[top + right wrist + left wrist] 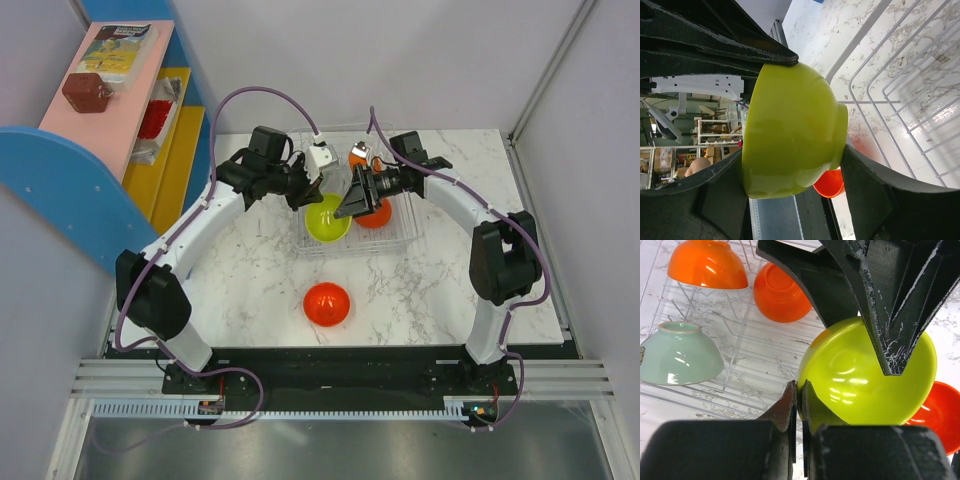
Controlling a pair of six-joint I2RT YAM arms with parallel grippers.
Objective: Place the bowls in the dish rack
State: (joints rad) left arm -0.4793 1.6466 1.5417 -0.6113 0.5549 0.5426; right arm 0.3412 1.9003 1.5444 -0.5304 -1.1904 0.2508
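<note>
A yellow-green bowl hangs tilted on its side over the front left of the wire dish rack. My left gripper is shut on its rim, which the left wrist view shows pinched between the jaws. My right gripper spans the same bowl, with one finger against its foot and the other across its mouth. The rack holds two orange bowls and a pale green bowl. A red-orange bowl sits on the table in front of the rack.
A blue and yellow shelf unit with a pink top stands at the left, beside the left arm. The white walls enclose the marble table at the back and the right.
</note>
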